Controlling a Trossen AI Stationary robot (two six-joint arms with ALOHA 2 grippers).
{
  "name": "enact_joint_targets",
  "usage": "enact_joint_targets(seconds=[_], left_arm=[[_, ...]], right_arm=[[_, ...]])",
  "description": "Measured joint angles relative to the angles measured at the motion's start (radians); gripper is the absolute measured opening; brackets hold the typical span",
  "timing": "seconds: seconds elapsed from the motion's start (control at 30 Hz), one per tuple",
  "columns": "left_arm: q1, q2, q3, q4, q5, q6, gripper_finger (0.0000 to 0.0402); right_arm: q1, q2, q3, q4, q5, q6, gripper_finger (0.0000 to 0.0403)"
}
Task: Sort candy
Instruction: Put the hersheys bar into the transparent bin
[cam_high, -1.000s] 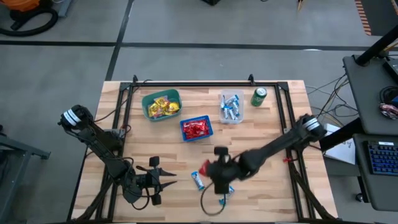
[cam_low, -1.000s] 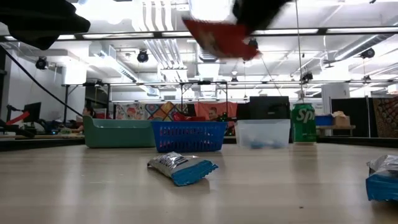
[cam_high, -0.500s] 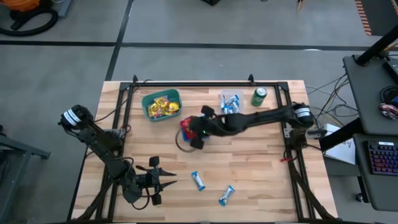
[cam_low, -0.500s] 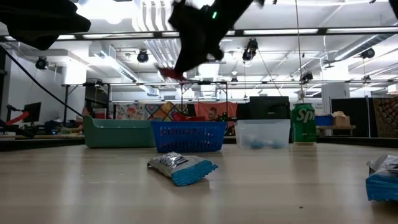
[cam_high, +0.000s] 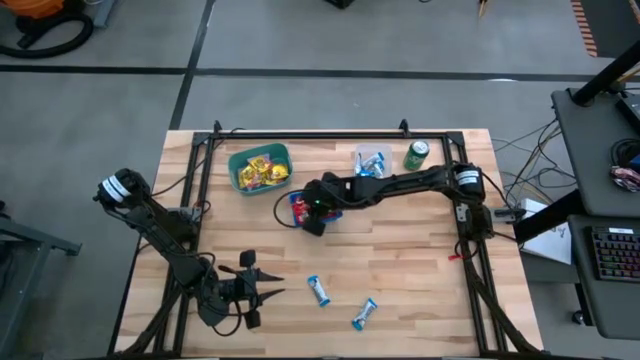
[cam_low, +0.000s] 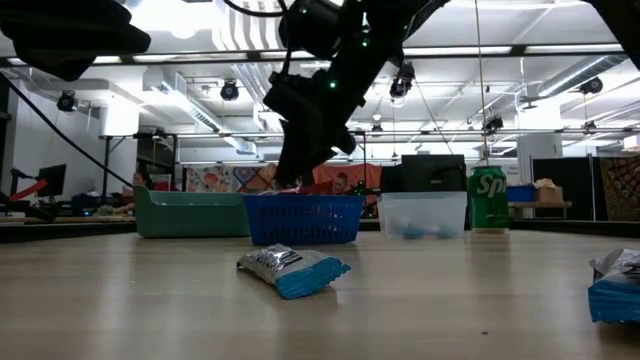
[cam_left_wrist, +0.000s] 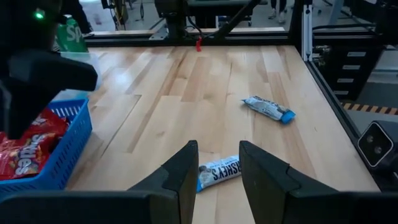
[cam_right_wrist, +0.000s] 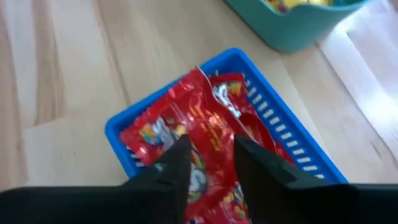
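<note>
Near the front edge of the surface your left tool (cam_high: 262, 291) waits with its fingers apart and nothing between them. Just beyond it two blue-and-white bars (cam_high: 318, 291) lie loose on the wood, so these are not sorted yet. Farther, toward the middle, your right tool (cam_high: 308, 222) hangs over the blue basket (cam_right_wrist: 295, 146). Its fingers stand a little apart over the red packets (cam_right_wrist: 211, 134), and I cannot tell if they grip one. By the far edge, the green bin (cam_high: 259, 168) keeps the yellow candy, and the clear box (cam_high: 372, 170) the blue bars, one kind each.
</note>
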Motion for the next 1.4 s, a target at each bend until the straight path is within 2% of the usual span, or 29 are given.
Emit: enact_joint_targets(seconds=[0.13,0.23,0.37,0.63,0.77,0.93,1.07,1.23,1.4], left_arm=[[0.000,0.000,0.000,0.001,-0.005,-0.006,0.0101],[0.000,0.000,0.000,0.002,-0.006,-0.020,0.0101],[0.002,0.000,0.000,0.003,-0.030,-0.057,0.0101],[0.015,0.000,0.004,0.028,-0.020,0.036,0.0124],[0.050,0.001,0.036,0.034,0.093,0.127,0.0153],[0.130,0.048,0.079,0.032,0.303,0.269,0.0192],[0.199,0.123,0.114,0.029,0.493,0.373,0.0203],[0.266,0.235,0.156,-0.010,0.579,0.481,0.0200],[0.317,0.344,0.204,-0.025,0.607,0.551,0.0196]], right_arm=[[0.007,-0.050,0.000,-0.060,-0.008,0.037,0.0159],[0.038,-0.120,0.001,-0.145,-0.081,0.088,0.0179],[0.125,-0.186,0.001,-0.258,-0.195,0.151,0.0186],[0.375,-0.216,-0.013,-0.341,-0.215,0.234,0.0187],[0.468,-0.218,-0.032,-0.339,-0.218,0.328,0.0187],[0.551,-0.220,-0.069,-0.328,-0.174,0.431,0.0187],[0.600,-0.221,-0.092,-0.328,-0.145,0.502,0.0187],[0.643,-0.224,-0.106,-0.324,-0.116,0.555,0.0187],[0.665,-0.230,-0.124,-0.321,-0.074,0.596,0.0187]])
